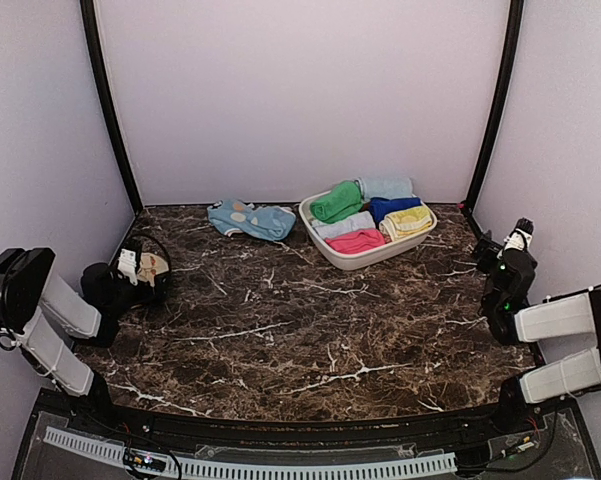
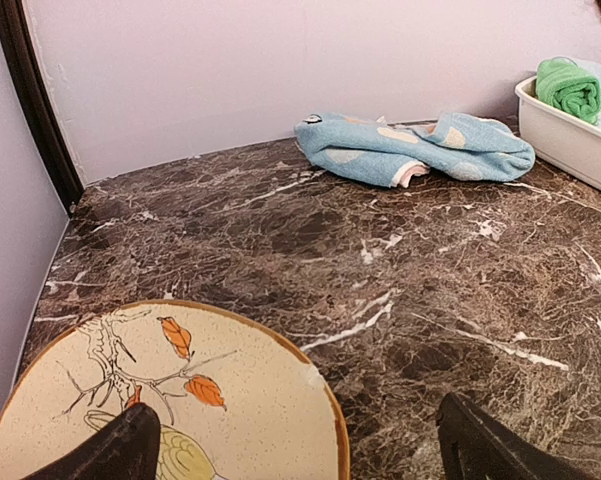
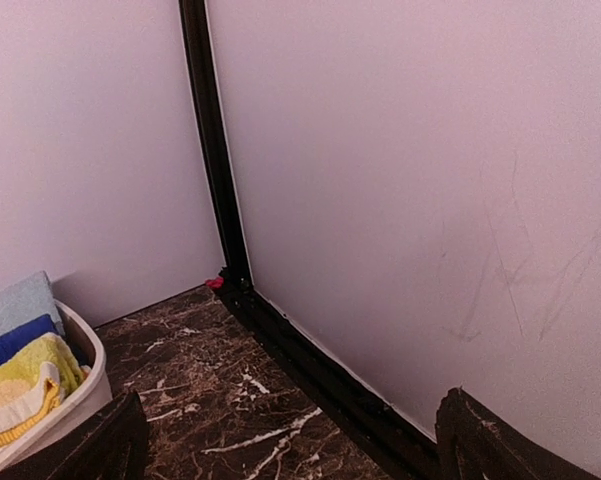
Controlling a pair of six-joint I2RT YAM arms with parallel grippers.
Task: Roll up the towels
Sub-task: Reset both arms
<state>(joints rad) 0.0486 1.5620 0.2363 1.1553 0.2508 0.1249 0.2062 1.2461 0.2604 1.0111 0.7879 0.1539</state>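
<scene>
Left claw [image 2: 295, 435] released, right claw [image 3: 290, 435] released, far tub [image 1: 368, 257] holds rolled towels [image 1: 407, 222], green towel [image 1: 337, 201] lying near-left to far-right

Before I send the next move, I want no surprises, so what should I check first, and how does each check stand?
1. Left claw open and empty: ok, fingers wide apart.
2. Right claw open and empty: ok.
3. Towel free to roll: ok, the blue spotted towel lies crumpled left of the bin.
4. Green towel and yellow towel out for rolling: not ok, both sit packed in the bin.
5. Left claw's path clear: not ok, the leaf-print disc lies below it.
6. Right claw facing the work: not ok, it points at the wall.
</scene>
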